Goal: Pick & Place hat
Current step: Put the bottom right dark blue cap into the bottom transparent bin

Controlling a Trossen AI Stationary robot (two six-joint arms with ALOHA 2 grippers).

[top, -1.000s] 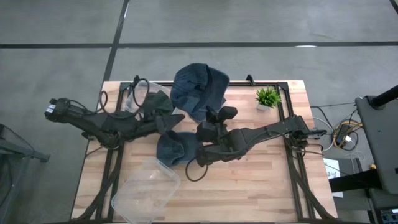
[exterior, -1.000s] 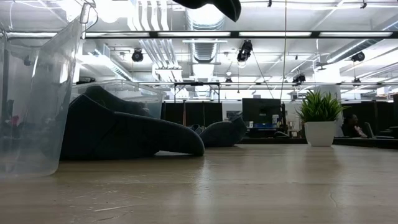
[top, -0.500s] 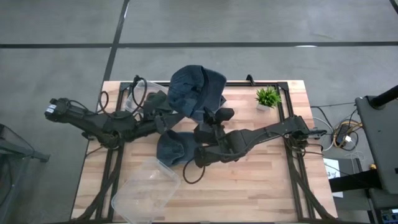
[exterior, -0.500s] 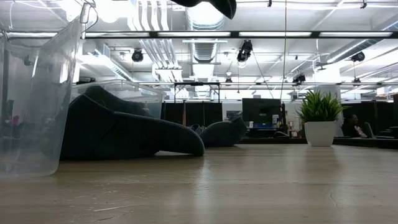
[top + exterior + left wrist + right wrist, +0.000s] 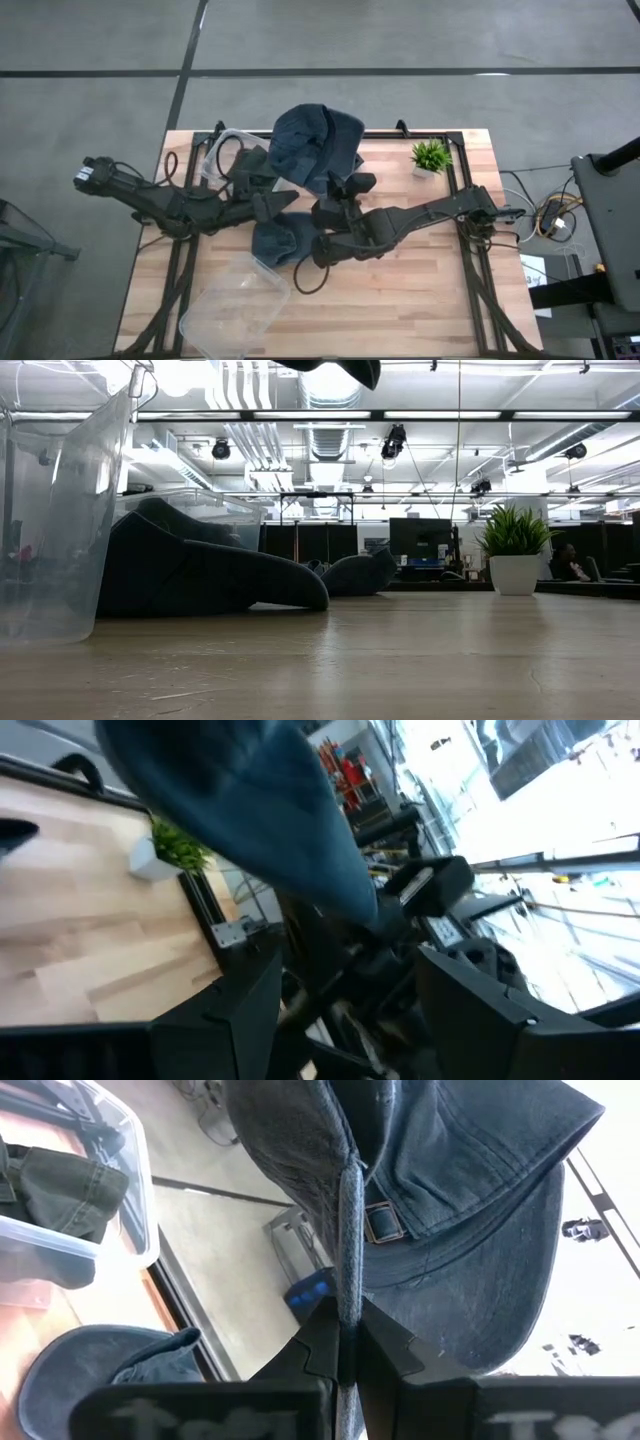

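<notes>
My right gripper (image 5: 343, 190) is shut on a blue denim hat (image 5: 315, 148), raised high over the table's far middle; its underside shows at the top of the low view as the hat (image 5: 340, 368). My left gripper (image 5: 345, 1010) is open and hovers just left of and below that hat (image 5: 250, 800), touching nothing. A second dark blue hat (image 5: 280, 238) lies with its brim flat on the table between the arms, the same hat (image 5: 200, 575) seen in the low view. A dark green hat (image 5: 60, 1190) sits in a clear bin. My right gripper pinches the hat's rear band (image 5: 345, 1230) between its two fingers (image 5: 340, 1342), right beside the metal buckle (image 5: 378, 1221). The band runs along the fingers as a folded edge. The hat is lifted clear of the table, and its brim (image 5: 520, 1270) spreads out beyond the fingertips.
A clear bin (image 5: 222, 150) stands at the far left and holds the green hat. Another clear bin (image 5: 235, 315) stands at an angle at the near left edge. A small potted plant (image 5: 430, 157) stands at the far right. Bare wood lies near right.
My left gripper has drawn back a little toward the near edge and away from the far-left bin, which now shows more of its rim. The lifted hat has shifted slightly toward the table's left in my right gripper.
</notes>
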